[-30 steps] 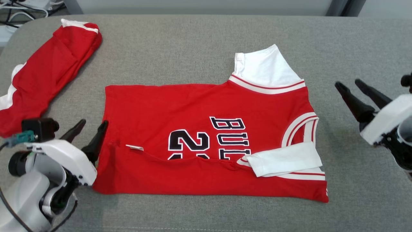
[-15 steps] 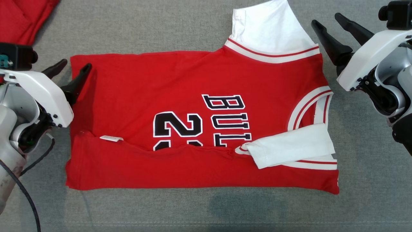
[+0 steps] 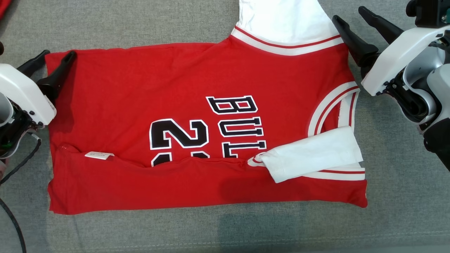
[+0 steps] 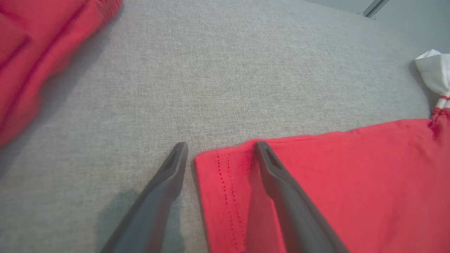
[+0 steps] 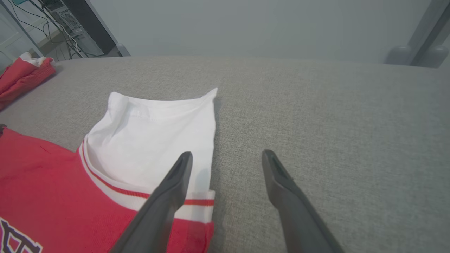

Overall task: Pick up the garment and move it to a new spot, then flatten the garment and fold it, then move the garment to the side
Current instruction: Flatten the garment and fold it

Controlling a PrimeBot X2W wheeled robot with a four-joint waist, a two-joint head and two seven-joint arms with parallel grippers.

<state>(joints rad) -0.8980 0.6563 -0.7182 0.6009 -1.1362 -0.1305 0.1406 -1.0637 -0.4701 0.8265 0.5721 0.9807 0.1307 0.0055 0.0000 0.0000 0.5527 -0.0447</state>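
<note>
Red jersey (image 3: 211,123) centred on grey cushion (image 3: 140,21), half folded. At 10 o'clock corner, left claw (image 3: 59,53); at 2 o'clock, right claw (image 3: 347,13); both spread wide, empty. Risk: pinching one layer only, undoing fold.

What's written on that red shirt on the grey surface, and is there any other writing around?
"BUL": black letters with white edges, sideways on the red jersey; the rest is under the folded-over strip.
"2": large number beside them; a second digit is mostly hidden by the same fold.
White tag by the fold: print too small to read.
</note>
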